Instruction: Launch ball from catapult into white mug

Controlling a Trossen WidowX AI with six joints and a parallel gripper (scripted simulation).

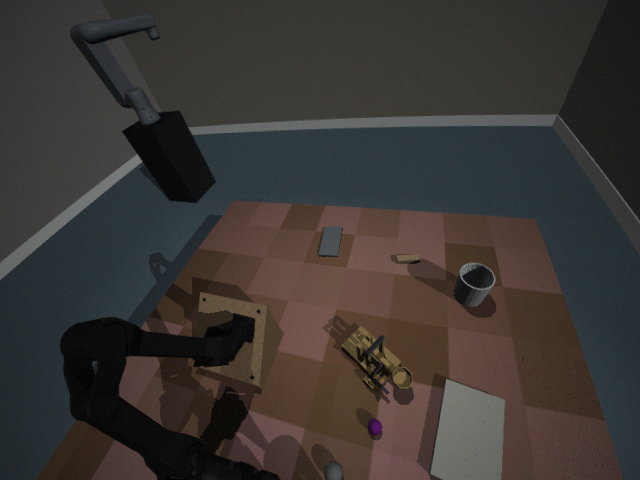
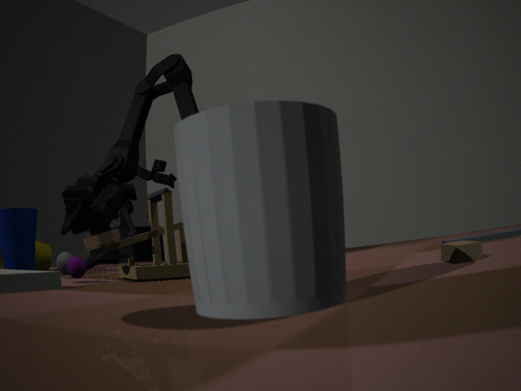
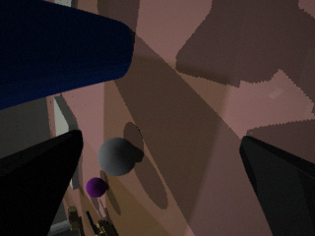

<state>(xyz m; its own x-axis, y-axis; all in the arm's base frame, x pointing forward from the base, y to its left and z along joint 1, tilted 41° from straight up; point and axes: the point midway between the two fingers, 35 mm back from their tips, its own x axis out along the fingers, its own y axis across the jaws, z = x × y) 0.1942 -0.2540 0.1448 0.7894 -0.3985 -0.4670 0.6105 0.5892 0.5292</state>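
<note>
Gripper (image 3: 160,177) wide open w/ nothing in it, near mat's front edge; next, reach purple ball (image 3: 97,187) & grab it.

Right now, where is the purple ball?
In the top view the purple ball lies on the checkered mat near the front edge, just in front of the catapult, left of the pale flat panel, with the grey ball nearby.

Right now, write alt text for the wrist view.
Open gripper holds nothing above the brown mat; a grey ball and smaller purple ball lie left of centre. A blue cup fills the upper left.
</note>
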